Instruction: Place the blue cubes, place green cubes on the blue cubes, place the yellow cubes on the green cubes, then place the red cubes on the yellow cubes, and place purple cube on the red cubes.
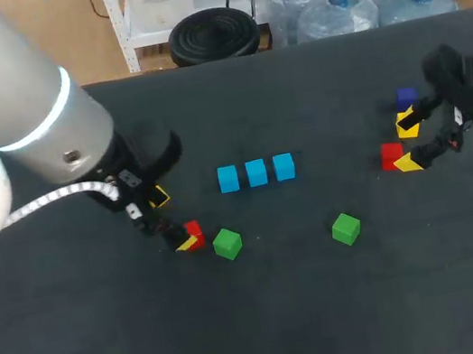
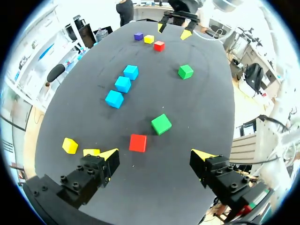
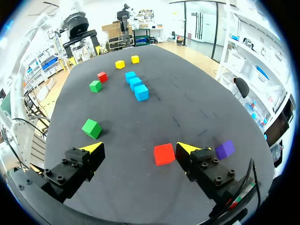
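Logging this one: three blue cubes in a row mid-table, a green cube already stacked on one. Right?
Not quite. The three blue cubes are in a row mid-table, but nothing is stacked on them: the head view shows both green cubes lying apart on the table.

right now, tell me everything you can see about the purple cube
The purple cube is small and plain, one solid matte colour. It sits flat on the dark table, nothing stacked on it. It lies outside the open fingers of the right gripper, beside one finger and seemingly clear of it, with a yellow cube close by but apart.
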Action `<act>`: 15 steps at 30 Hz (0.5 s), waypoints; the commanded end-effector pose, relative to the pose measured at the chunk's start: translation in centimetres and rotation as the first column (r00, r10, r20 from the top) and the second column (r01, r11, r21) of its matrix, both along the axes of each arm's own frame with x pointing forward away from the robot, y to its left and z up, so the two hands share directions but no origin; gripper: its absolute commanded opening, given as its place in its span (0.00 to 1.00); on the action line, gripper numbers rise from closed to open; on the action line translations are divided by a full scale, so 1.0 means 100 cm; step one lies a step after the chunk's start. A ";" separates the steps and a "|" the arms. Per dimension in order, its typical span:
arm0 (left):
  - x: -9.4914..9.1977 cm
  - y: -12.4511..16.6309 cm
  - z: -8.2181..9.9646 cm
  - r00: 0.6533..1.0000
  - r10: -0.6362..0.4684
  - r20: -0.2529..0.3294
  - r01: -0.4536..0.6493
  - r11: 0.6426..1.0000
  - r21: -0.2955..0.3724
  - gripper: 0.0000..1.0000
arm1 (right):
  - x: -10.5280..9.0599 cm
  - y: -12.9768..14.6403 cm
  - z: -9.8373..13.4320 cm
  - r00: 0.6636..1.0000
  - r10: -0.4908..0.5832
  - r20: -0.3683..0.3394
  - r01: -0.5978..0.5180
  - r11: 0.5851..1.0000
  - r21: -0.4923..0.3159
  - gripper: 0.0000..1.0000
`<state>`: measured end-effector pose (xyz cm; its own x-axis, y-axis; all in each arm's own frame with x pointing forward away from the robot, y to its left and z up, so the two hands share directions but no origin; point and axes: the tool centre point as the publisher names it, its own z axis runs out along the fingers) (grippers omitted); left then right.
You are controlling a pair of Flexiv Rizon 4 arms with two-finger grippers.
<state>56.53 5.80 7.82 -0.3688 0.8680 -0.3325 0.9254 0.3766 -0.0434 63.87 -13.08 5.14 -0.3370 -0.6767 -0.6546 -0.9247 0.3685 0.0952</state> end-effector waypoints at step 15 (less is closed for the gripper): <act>0.034 -0.045 -0.037 0.991 0.027 -0.129 -0.004 0.984 0.179 1.00 | 0.000 0.000 0.000 1.000 0.000 0.000 0.000 1.000 0.000 1.00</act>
